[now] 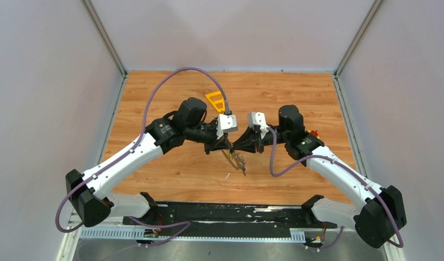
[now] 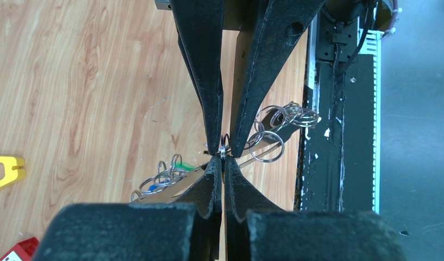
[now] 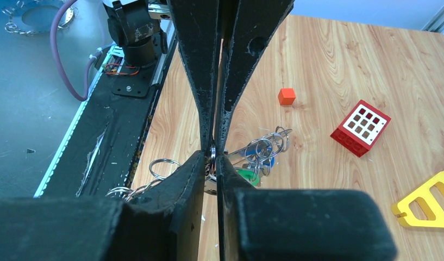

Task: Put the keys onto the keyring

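My two grippers meet tip to tip above the middle of the table. My left gripper (image 1: 226,145) (image 2: 223,162) is shut on the keyring (image 2: 179,184), which hangs slanted below it (image 1: 229,157). My right gripper (image 1: 237,145) (image 3: 212,157) is shut on a small silver ring (image 2: 224,148) of a key at the same spot. Keys with blue and green tags and silver rings (image 2: 161,176) (image 3: 258,155) hang on the loop. More silver rings (image 2: 276,133) (image 3: 164,166) hang on the side nearer the arm bases.
A yellow triangular frame (image 1: 215,100) (image 3: 426,201) lies behind the grippers. A red toy brick (image 3: 361,128) and a small orange block (image 3: 286,96) lie on the wood. The black base rail (image 1: 219,213) runs along the near edge.
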Robot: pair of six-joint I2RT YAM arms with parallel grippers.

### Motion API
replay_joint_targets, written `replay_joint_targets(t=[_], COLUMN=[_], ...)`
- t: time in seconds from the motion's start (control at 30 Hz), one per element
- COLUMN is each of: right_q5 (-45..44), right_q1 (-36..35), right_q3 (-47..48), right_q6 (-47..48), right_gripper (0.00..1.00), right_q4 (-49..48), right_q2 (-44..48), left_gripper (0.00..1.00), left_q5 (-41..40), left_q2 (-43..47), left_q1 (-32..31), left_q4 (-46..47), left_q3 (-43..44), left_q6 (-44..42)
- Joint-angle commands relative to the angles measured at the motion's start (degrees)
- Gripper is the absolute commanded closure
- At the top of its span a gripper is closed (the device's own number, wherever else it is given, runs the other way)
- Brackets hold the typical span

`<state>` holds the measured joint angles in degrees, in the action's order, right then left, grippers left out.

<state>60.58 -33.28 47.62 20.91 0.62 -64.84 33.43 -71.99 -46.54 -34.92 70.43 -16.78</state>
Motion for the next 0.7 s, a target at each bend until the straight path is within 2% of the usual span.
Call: replay_joint_targets(t=[0.0, 0.13, 0.27, 0.6, 0.67], right_q5=[1.26, 1.0, 0.29, -3.34, -3.64], right_q1=[-0.65, -0.67, -0.65, -0.58, -0.46], right_q3=[0.55, 0.55, 0.5, 0.49, 0.67], right_q6=[0.41, 0.39, 0.83, 1.39, 0.86], right_gripper=[0.86, 0.91, 1.0, 1.0, 1.0], right_q4=[0.49, 0.54, 0.6, 1.12, 1.13], right_q2=[0.54, 0.81, 1.34, 3.27, 3.48], left_gripper=[1.0, 1.0, 1.0, 1.0, 0.93], left_q5=[1.46, 1.59, 1.55, 1.08, 0.67], left_q2=[1.58, 1.4, 1.0, 0.78, 0.85], left_q1=[-0.3, -0.3, -0.3, -0.3, -0.31], left_q4=[4.36, 4.33, 4.17, 4.07, 4.16], left_q3=[0.17, 0.05, -0.03, 0.34, 0.55], left_q6=[0.61, 0.66, 0.59, 0.16, -0.31])
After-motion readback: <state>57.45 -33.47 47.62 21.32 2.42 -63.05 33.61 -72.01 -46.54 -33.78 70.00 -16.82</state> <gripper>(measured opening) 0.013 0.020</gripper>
